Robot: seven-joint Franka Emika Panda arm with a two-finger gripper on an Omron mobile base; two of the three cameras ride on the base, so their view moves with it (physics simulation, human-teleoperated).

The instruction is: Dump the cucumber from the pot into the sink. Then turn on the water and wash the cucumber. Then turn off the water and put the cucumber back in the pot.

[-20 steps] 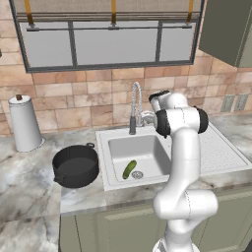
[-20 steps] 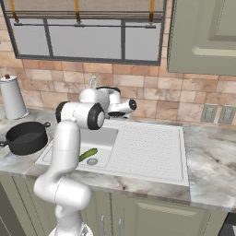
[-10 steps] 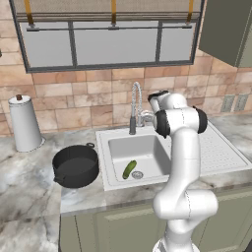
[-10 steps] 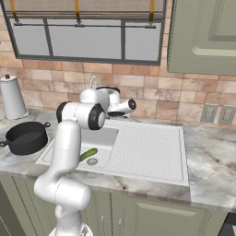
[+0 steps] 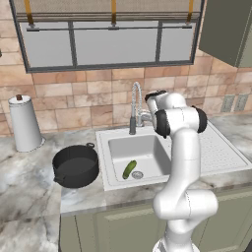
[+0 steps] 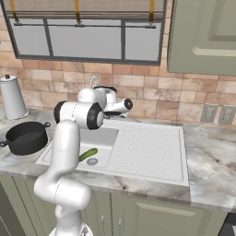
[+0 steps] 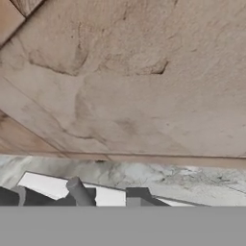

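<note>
The cucumber [image 5: 129,169] is seen lying in the sink [image 5: 224,158], on the basin floor just beside the round drain [image 5: 138,174], its long axis slanted. In the right base view the cucumber [image 6: 87,154] lies partly hidden behind the arm, again next to the drain [image 6: 92,161]. The gripper [image 5: 147,117] is held up at the back of the sink, by the base of the faucet [image 5: 134,106], well above and behind the cucumber, and apart from it. Its jaws are apart; whether anything is pinched between them cannot be told from the base views, since the hand is hidden behind the arm's wrist. In the hand view the fingertips [image 7: 137,194] are seen low against the wall tiles [image 7: 144,86], with the back rim of the sink [image 7: 45,185] and a small grey lever [image 7: 79,192] just beside them; contact with the lever cannot be made out.

The pot [image 5: 76,166] stands on the counter [image 5: 29,197] to the left of the sink, upright, with nothing visible inside. A white canister [image 5: 24,124] stands further left by the wall. No stream is seen under the faucet spout.
</note>
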